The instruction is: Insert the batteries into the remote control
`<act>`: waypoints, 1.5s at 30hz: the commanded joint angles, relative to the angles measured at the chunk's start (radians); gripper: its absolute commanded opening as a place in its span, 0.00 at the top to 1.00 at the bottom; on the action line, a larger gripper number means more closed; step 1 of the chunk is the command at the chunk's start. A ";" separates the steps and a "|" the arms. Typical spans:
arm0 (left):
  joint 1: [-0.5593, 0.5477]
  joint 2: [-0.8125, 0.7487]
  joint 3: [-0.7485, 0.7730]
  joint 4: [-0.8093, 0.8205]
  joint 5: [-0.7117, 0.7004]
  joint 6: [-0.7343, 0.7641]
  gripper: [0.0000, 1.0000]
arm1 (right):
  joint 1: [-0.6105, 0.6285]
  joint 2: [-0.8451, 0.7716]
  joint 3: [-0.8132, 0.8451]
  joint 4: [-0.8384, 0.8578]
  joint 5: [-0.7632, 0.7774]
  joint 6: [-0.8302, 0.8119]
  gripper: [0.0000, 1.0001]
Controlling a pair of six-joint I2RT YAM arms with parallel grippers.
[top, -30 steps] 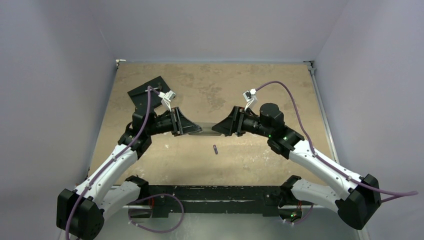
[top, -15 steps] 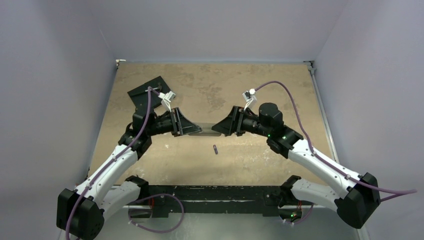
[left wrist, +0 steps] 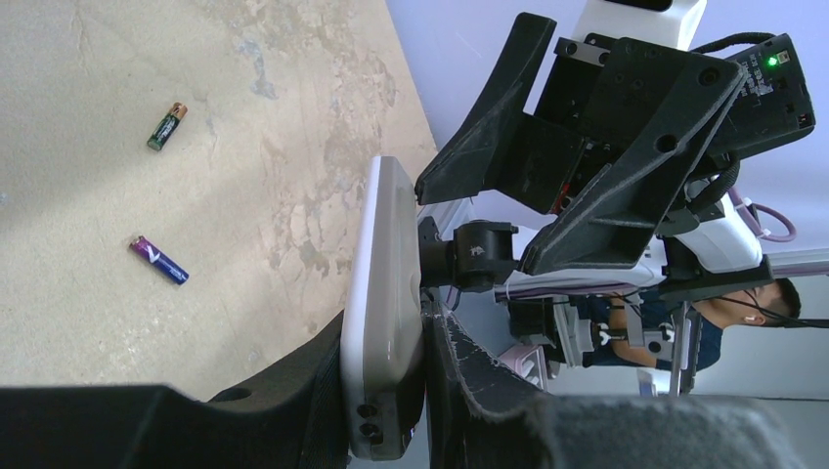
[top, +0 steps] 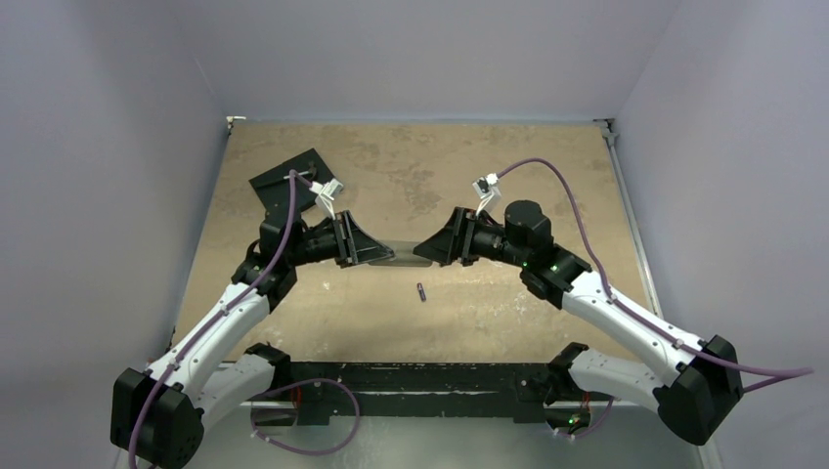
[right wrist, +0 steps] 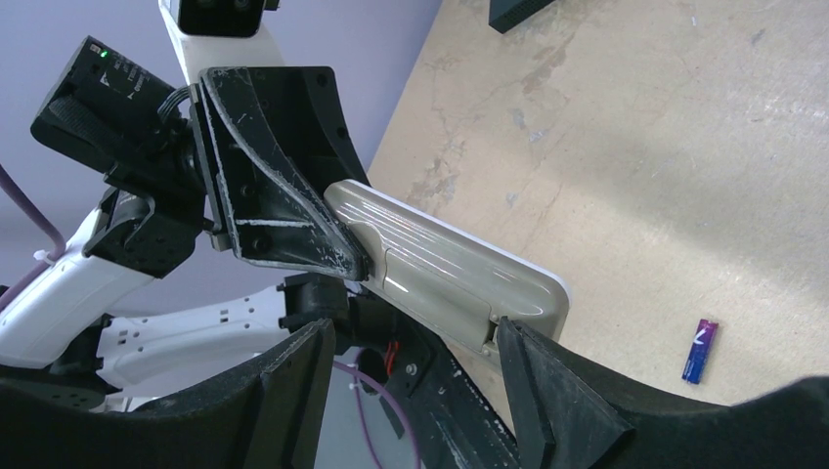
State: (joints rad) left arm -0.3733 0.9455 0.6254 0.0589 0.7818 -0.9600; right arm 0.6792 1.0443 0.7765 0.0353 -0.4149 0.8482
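Observation:
My left gripper (top: 374, 252) is shut on the remote control (top: 403, 252) and holds it edge-on above the table, its grey back facing my right wrist camera. In the left wrist view the remote control (left wrist: 383, 254) sits clamped between the two fingers of the left gripper (left wrist: 386, 362). My right gripper (right wrist: 415, 342) is open at the free end of the remote control (right wrist: 440, 259). One fingertip (right wrist: 518, 352) is at the end of the battery cover; contact is unclear. Two batteries lie on the table: a gold-tinted one (left wrist: 167, 126) and a bluish-purple one (left wrist: 158, 260), (right wrist: 699, 349), (top: 421, 292).
A black square slab (top: 290, 179) lies at the back left of the tan table (top: 508, 166). Grey walls close in the table on three sides. The arms' bases and a black rail (top: 420, 376) run along the near edge.
The right gripper is still at the remote's end. The left gripper, the remote and the battery on the table have not moved.

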 commanded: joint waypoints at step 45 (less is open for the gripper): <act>-0.007 -0.009 -0.023 0.220 0.107 -0.101 1.00 | 0.048 0.072 0.009 0.053 -0.008 0.002 0.31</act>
State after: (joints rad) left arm -0.3664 0.9520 0.5903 0.1112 0.7807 -1.0107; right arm 0.7033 1.1000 0.7765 0.0486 -0.4210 0.8486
